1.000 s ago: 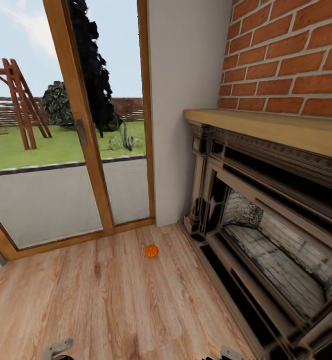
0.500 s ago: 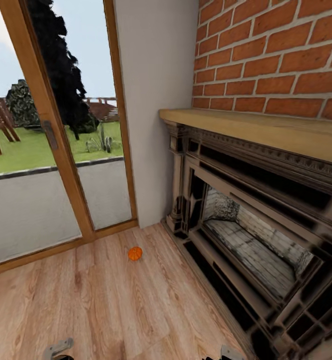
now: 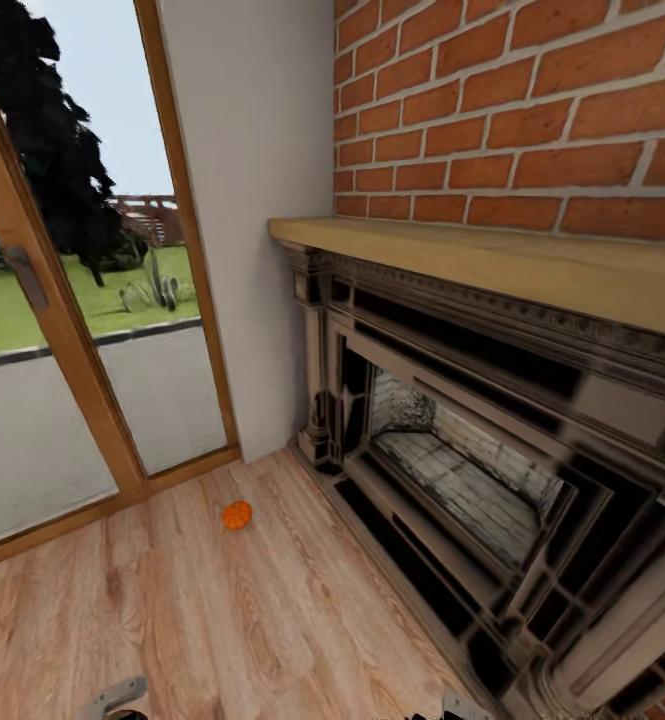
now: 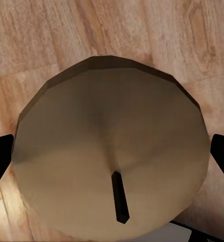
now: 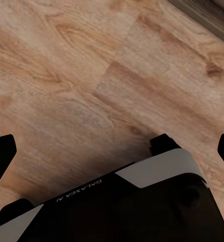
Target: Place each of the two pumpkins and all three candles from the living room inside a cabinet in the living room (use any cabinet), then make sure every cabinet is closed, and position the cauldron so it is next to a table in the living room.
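Note:
One small orange ribbed pumpkin [image 3: 237, 515] lies on the wood floor near the corner where the glass door meets the fireplace, well ahead of me. In the left wrist view a stubby grey-tan candle [image 4: 112, 126] with a dark wick sits between the fingers of my left gripper [image 4: 112, 161], which is shut on it above the floor. My right gripper [image 5: 112, 156] hangs open over bare floorboards, nothing between its dark fingertips [image 5: 1, 156]. The cabinet and the cauldron are out of view.
A dark carved fireplace [image 3: 452, 470] with a pale wooden mantel [image 3: 492, 260] and brick wall above runs along the right. A wood-framed glass door [image 3: 72, 330] to the garden stands at the left. The robot's base [image 5: 142, 201] shows under the right gripper.
The whole head view has slid leftward, so the camera has turned right; the fireplace takes up more of the picture. The pumpkin lies in the same floor spot.

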{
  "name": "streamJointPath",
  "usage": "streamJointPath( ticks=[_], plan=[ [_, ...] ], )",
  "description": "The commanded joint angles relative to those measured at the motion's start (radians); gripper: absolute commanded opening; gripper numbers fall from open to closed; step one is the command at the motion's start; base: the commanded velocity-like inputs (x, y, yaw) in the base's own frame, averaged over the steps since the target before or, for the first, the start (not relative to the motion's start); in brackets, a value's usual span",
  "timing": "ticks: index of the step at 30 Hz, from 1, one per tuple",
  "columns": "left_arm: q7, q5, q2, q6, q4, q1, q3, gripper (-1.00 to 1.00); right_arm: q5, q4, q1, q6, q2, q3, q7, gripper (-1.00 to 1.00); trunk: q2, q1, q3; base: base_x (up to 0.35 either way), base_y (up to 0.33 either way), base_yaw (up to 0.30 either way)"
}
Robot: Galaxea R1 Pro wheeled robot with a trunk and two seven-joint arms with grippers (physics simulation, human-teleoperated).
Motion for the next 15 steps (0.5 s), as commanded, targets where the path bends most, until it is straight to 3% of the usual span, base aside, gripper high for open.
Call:
streamJointPath(
  ticks=[1, 15],
  plan=[
    [0.0, 0.0, 0.0, 0.0, 0.0, 0.0, 0.0, -1.0, 0.0, 0.0, 0.0, 0.0, 0.0, 0.0, 0.0, 1.0, 0.0, 0.0, 0.0, 0.0, 0.0, -0.28],
    [0.0, 0.001, 0.001, 0.001, 0.0, 0.0, 0.001, -1.0, -0.002, 0.002, 0.0, 0.006, -0.001, -0.001, 0.0, 1.0, 0.007, -0.004, 0.003, -0.068, 0.0, -0.28]
  ],
)
